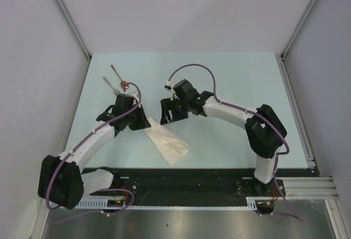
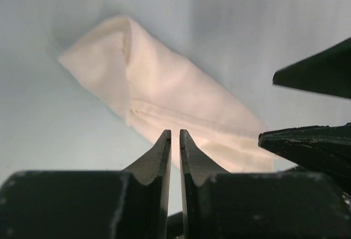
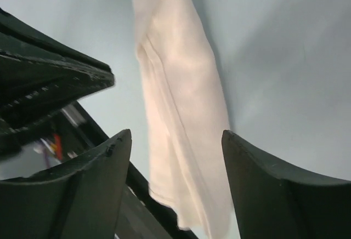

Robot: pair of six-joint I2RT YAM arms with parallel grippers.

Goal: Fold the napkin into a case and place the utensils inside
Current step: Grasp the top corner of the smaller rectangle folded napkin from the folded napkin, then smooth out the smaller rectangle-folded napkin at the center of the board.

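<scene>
A pale mint tabletop (image 1: 230,85) fills the floor of a booth of plain grey-white walls (image 1: 181,9), which are joined at the corners by bare metal posts (image 1: 66,14). A black rail (image 1: 192,181) carrying both arm bases runs along the tabletop's near edge, with a brushed metal sheet (image 1: 192,222) in front of it.

The napkin (image 1: 167,143) is folded into a long narrow strip and lies flat close to the near edge, left of the middle. It slants from the grippers down towards the rail.

The left gripper (image 1: 143,124) hangs low over the strip's far end. Its fingers are parted by only a thin slit and have hold of nothing. The right gripper (image 1: 167,113) hovers just beside it, its fingers spread wide and empty above the cloth.

The fork (image 1: 111,84) and the copper-bowled spoon (image 1: 120,77) lie close together towards the far left corner, well apart from the napkin. I cannot tell whether they touch.
</scene>
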